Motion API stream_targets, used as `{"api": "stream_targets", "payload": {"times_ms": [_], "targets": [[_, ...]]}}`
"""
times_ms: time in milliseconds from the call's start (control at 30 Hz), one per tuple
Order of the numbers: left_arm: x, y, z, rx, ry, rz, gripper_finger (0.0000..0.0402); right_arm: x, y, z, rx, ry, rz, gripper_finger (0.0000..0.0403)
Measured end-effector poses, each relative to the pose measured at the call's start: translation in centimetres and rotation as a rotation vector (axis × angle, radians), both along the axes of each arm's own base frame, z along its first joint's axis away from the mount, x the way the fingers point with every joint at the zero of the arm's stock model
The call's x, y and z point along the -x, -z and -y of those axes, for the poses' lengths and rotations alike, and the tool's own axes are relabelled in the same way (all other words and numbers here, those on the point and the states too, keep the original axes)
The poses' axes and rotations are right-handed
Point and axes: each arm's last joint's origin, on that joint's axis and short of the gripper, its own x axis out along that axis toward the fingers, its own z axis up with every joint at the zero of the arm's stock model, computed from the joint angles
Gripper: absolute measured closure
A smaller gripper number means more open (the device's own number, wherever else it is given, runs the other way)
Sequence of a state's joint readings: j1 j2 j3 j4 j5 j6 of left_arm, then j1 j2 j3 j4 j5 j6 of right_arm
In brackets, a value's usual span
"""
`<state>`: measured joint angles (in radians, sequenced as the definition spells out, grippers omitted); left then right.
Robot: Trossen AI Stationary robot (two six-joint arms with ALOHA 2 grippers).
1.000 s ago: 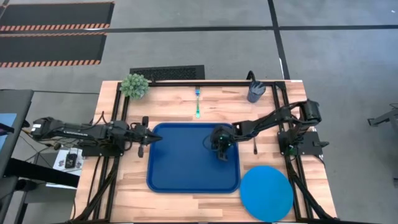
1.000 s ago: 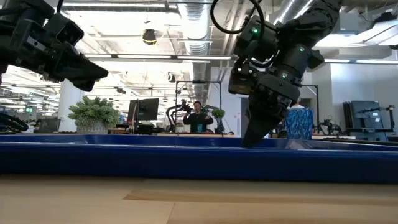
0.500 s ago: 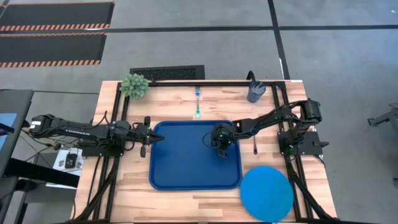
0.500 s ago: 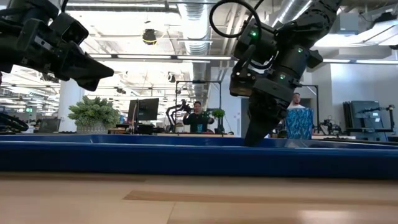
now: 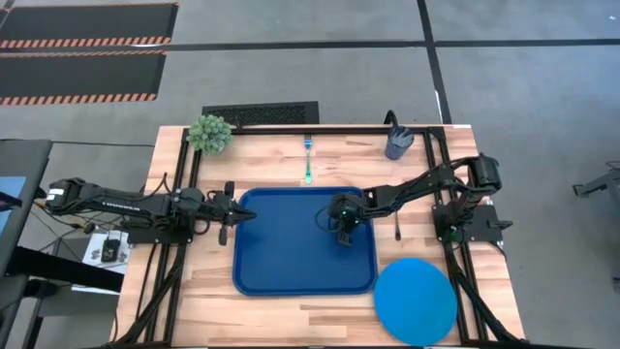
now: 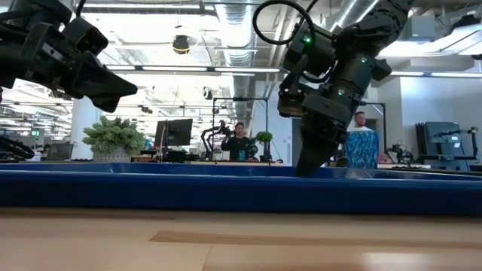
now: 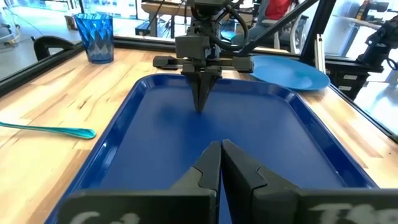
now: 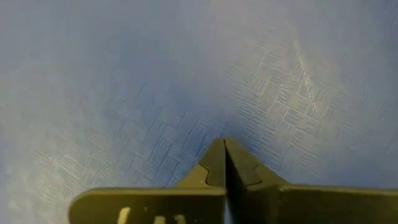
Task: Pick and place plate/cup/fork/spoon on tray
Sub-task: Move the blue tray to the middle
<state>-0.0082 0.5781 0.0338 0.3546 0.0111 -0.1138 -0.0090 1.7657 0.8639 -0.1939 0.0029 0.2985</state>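
My right gripper (image 5: pixel 344 239) points straight down at the floor of the tray (image 5: pixel 281 262), fingers pressed together on nothing. My left gripper (image 5: pixel 242 213), also closed and empty, hovers at the tray's left rim. The plate (image 5: pixel 416 301), spoon (image 5: pixel 397 225), fork (image 5: pixel 308 160) and cup (image 5: pixel 397 142) sit on the tabletop (image 5: pixel 194 301) outside the tray.

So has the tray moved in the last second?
Yes, slightly. In the high view the tray has slid rightward, its right edge nearer the plate, with the right gripper pressed on it.
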Motion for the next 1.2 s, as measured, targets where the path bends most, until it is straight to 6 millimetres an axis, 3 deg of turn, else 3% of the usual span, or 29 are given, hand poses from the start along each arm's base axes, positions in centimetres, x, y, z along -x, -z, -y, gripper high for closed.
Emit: {"api": "stream_targets", "payload": {"times_ms": [700, 967, 1200], "targets": [[0.0, 0.0, -0.1, -0.021, -0.043, -0.005, 0.0401, 0.3, 0.1, 0.0, -0.023, 0.094, -0.029, 0.0393], [0.0, 0.0, -0.2, -0.015, -0.063, 0.001, 0.0401, 1.0, -1.7, 0.2, 0.03, 0.106, 0.005, 0.0374], [0.0, 0.0, -0.3, -0.018, -0.098, -0.003, 0.0402, 0.9, -4.0, 0.4, 0.051, 0.079, 0.117, 0.0381]]}}
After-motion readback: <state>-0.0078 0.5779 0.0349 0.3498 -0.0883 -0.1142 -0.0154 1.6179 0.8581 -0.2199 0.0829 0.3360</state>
